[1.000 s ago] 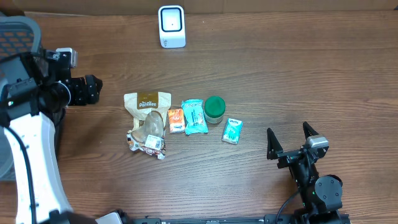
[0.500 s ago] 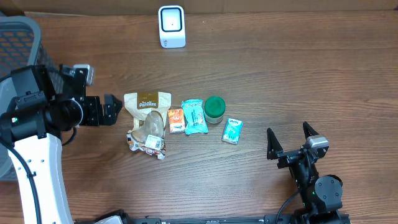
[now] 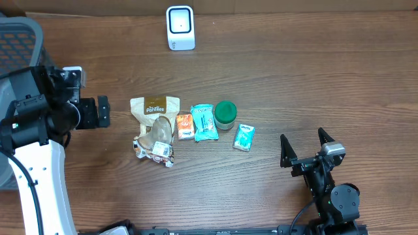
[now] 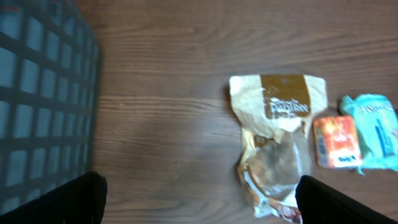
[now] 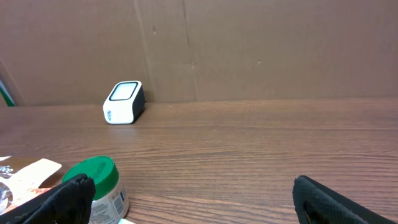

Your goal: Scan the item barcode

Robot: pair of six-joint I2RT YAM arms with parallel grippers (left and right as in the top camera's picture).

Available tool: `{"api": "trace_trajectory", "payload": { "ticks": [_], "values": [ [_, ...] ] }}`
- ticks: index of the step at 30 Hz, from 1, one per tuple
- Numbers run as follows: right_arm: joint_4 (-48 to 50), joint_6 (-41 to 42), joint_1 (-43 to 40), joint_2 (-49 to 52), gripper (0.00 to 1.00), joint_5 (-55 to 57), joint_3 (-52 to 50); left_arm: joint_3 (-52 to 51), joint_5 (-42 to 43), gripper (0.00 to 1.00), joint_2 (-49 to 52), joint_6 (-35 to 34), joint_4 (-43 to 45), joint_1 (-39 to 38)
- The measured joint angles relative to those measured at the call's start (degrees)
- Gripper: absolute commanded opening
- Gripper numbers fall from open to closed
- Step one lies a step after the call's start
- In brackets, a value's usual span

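Several items lie in a row mid-table: a tan pouch (image 3: 154, 106) with a crinkled clear bag (image 3: 155, 142) below it, an orange packet (image 3: 185, 126), a teal packet (image 3: 204, 122), a green-lidded jar (image 3: 225, 113) and a small teal packet (image 3: 243, 137). The white barcode scanner (image 3: 180, 27) stands at the far edge. My left gripper (image 3: 102, 112) hovers open just left of the pouch, holding nothing. In the left wrist view the left gripper (image 4: 202, 208) frames bare wood, with the pouch (image 4: 277, 102) up and to the right. My right gripper (image 3: 304, 149) rests open at the near right, empty.
A grey mesh basket (image 3: 19, 32) stands at the far left, also filling the left side of the left wrist view as the basket (image 4: 43, 99). The right wrist view shows the jar (image 5: 93, 186), the scanner (image 5: 123, 102) and a cardboard wall (image 5: 249, 43) behind.
My left gripper swung down and right toward the pouch, then drew back slightly left, its jaws spreading wider. The right arm and the items stayed still.
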Motion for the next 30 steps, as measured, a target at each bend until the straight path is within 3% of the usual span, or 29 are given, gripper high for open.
{"api": "trace_trajectory", "payload": {
  "ticks": [12, 21, 30],
  "values": [
    [0.1, 0.1, 0.0, 0.0, 1.0, -1.2, 0.0, 0.0, -2.0, 1.0, 0.0, 0.0, 1.4, 0.0],
    [-1.1, 2.2, 0.0, 0.1, 1.0, -8.6, 0.9, 0.0, -2.0, 0.99, 0.0, -0.2, 1.4, 0.0],
    [-18.1, 3.0, 0.0, 10.8, 1.0, -11.8, 20.6, 0.0, -2.0, 1.0, 0.0, -0.2, 1.4, 0.0]
  ]
}}
